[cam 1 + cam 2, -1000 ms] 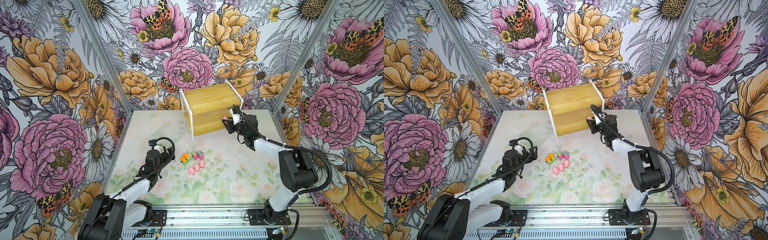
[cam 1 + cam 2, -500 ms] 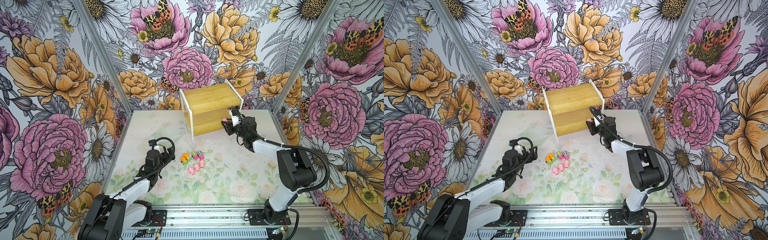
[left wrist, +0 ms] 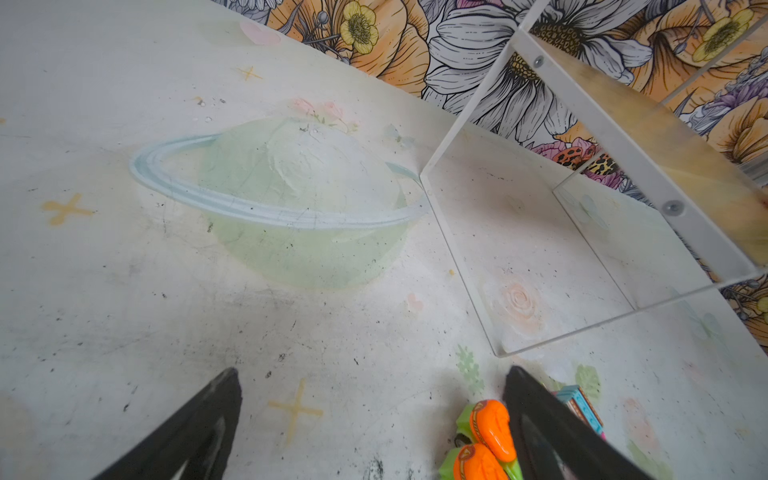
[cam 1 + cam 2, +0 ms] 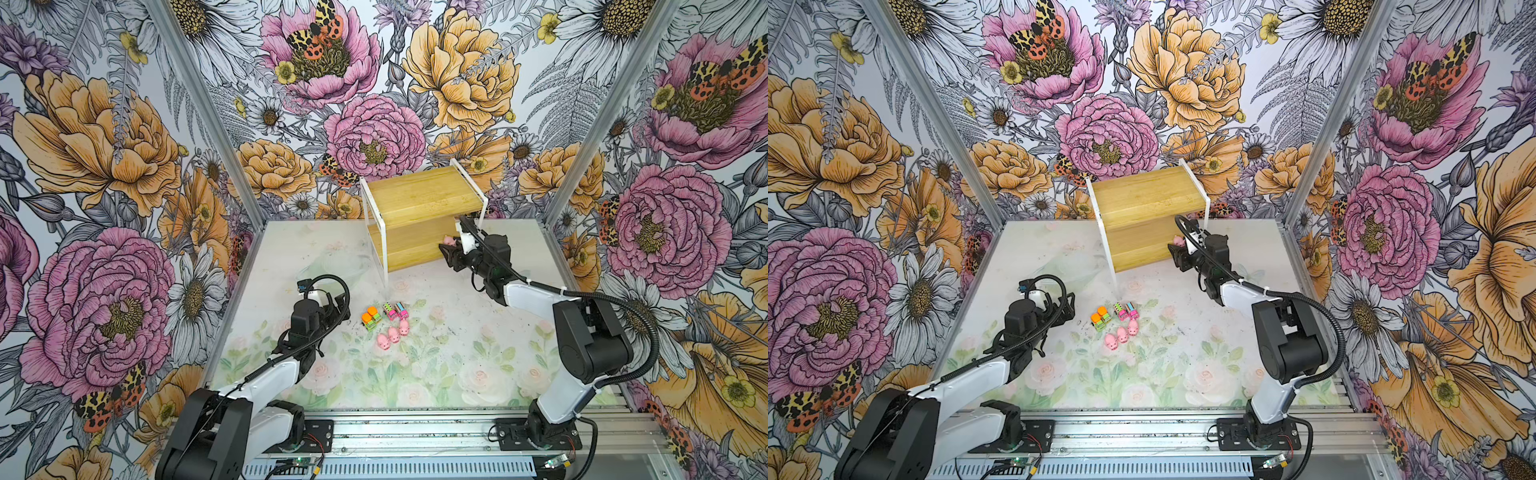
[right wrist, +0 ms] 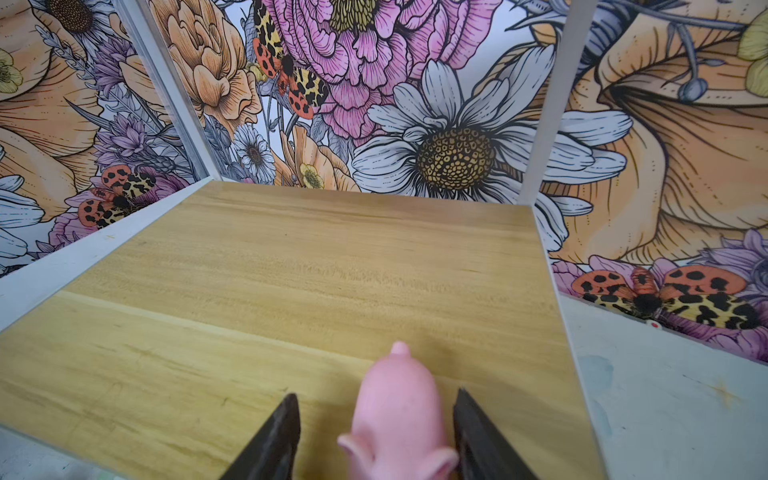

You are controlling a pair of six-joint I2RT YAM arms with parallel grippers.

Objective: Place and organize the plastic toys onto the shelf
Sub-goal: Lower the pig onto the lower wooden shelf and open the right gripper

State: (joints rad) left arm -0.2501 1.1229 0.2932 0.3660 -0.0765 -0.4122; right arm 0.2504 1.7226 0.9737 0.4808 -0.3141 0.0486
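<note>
The shelf [image 4: 419, 195] stands at the back of the table, seen in both top views [image 4: 1142, 195]. One pink pig [image 5: 397, 403] sits on its lower board [image 5: 332, 270], near the right end [image 4: 448, 240]. My right gripper [image 5: 377, 394] is open around that pig, with a gap on one side [image 4: 454, 246]. On the mat lie two orange-and-green trucks [image 4: 371, 318], two pink trucks [image 4: 395, 309] and three pigs [image 4: 392, 332]. My left gripper [image 4: 338, 309] hovers open just left of them. One of its fingers is beside the orange trucks [image 3: 484, 440].
The shelf's thin white frame leg [image 3: 457, 266] stands on the mat just beyond the toy cluster. The floral back wall is close behind the shelf. A faint planet print [image 3: 291, 199] marks the mat ahead of my left gripper.
My right gripper's jaws have spread apart around the pig, which now rests on the lower board. The left arm and the toys on the mat have not moved.
</note>
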